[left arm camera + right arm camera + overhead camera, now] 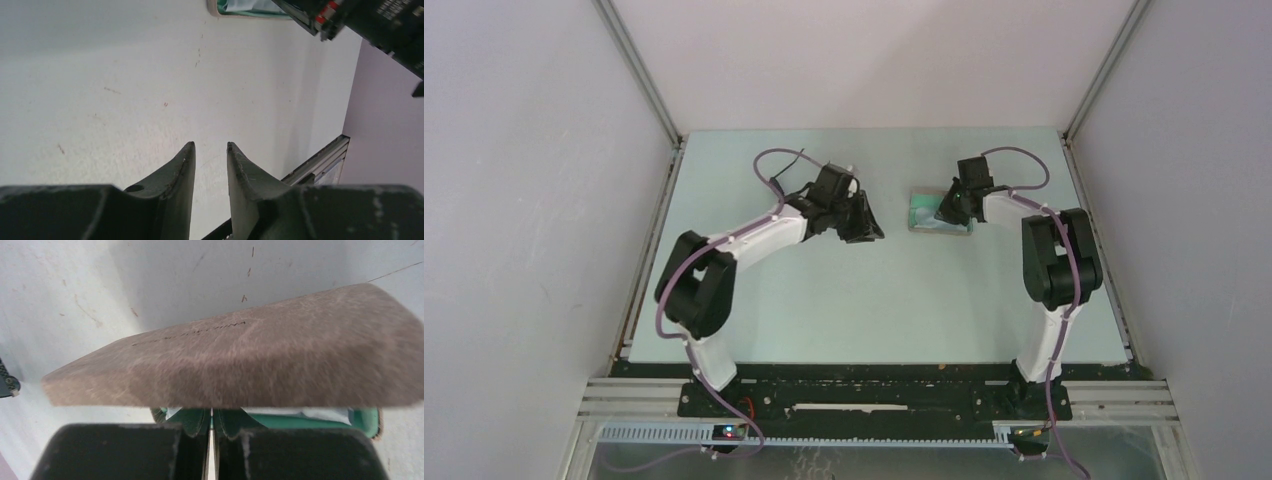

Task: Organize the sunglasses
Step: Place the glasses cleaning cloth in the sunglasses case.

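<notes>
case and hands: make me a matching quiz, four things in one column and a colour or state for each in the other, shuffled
Column one:
1. left hand
2. right hand
3. case lid
4. case lining

Column two:
a. green
b. fingers apart, nothing between them
c. grey-brown
d. fingers pressed almost together

Pairs: 1-b, 2-d, 3-c, 4-a
</notes>
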Tool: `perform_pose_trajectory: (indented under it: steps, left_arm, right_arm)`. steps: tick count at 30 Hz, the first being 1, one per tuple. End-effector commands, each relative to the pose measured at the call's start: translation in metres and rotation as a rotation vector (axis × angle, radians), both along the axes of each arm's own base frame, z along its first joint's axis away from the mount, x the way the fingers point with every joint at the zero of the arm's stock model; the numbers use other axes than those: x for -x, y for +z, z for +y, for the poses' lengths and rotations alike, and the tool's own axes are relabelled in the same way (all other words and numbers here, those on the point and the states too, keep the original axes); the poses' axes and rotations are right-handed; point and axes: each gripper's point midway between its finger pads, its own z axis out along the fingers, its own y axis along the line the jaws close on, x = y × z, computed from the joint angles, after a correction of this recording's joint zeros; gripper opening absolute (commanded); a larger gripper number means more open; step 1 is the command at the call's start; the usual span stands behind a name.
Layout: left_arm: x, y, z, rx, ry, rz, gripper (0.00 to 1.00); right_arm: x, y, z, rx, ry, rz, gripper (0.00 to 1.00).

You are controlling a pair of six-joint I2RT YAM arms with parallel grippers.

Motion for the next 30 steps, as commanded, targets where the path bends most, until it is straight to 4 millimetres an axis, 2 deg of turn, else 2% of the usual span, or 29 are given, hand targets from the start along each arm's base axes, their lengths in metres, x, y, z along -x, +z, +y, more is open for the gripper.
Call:
perform_pose_trajectory:
  steps: [1,5,12,16,19,25,30]
  left_arm:
    - [0.008,0.015,0.013,0.013,0.015,-0.069,0.34]
    - [0.021,0.012,0.016,0.019,-0.008,-0.056,0.34]
    - [0.031,0.015,0.026,0.012,-0.010,-0.080,0.34]
    - [0.033,0.017,0.029,0.007,-0.007,-0.088,0.34]
    - [0.034,0.016,0.031,0.002,-0.003,-0.090,0.34]
    - [0.036,0.009,0.034,-0.012,0.001,-0.079,0.34]
    - [0.037,0.004,0.035,-0.019,0.002,-0.069,0.34]
  right_arm:
    - [-0.016,-0.003,0.012,-0.011,-0.016,-0.032,0.07]
    - [-0.015,-0.010,0.012,-0.005,-0.013,-0.010,0.07]
    - [-0.013,0.045,0.014,0.012,0.008,-0.114,0.07]
    - [-0.016,0.059,0.022,0.000,0.017,-0.155,0.09]
    - [-0.017,0.049,0.025,0.000,0.014,-0.133,0.09]
    - [-0.021,0.009,0.034,-0.052,0.002,-0.064,0.08]
    - [-0.017,-0.009,0.035,-0.033,0.002,-0.028,0.08]
